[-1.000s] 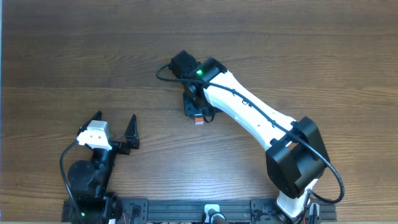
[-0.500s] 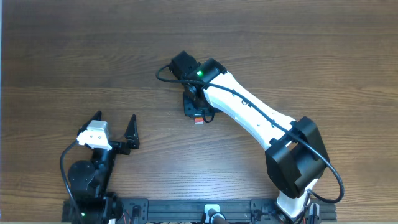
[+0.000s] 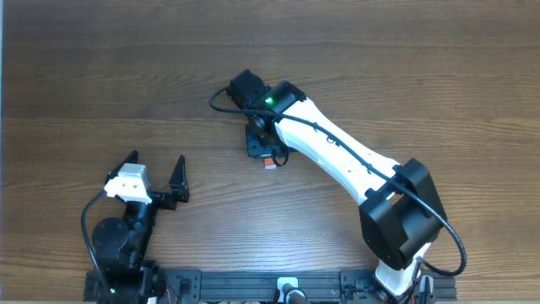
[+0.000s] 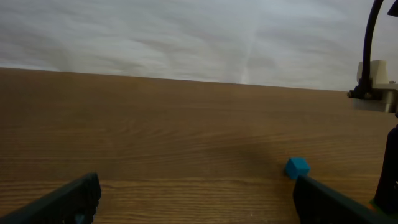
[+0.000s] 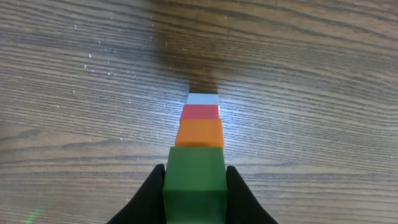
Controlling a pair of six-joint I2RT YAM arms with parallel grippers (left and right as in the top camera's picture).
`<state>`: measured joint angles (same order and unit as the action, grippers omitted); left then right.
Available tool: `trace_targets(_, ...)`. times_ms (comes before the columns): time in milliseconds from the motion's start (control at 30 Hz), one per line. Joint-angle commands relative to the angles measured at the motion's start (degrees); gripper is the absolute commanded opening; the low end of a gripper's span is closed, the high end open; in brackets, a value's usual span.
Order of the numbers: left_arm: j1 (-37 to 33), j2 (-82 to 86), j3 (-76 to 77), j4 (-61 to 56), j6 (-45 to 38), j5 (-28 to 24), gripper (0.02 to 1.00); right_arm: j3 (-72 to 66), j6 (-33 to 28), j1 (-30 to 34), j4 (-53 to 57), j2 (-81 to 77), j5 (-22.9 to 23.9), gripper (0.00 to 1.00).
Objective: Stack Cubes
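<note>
Right wrist view has the right claw (image 5: 194, 190) clamped on a green cube (image 5: 194, 167) above an orange cube (image 5: 199, 132), red cube (image 5: 201, 112) and pale cube (image 5: 203, 98), while the left claw (image 3: 157, 165) stands open.

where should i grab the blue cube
Take the blue cube from straight above, by two opposite side faces. It sits flat on the table with nothing touching it, so the sides are free, and a low side approach would likely scrape the wood.
</note>
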<state>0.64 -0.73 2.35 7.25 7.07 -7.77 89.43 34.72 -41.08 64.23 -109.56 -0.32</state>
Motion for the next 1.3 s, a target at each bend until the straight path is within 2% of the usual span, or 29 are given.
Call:
trace_targets(33,0.2,0.3,-0.4,-0.2,-0.8,-0.5,0.996,-0.3,0.6,-0.6,-0.2,1.0,-0.1,0.012)
trace_targets(1300,0.2,0.3,-0.4,-0.2,-0.8,-0.5,0.996,-1.2,0.6,-0.6,-1.6,0.7,0.0,0.038)
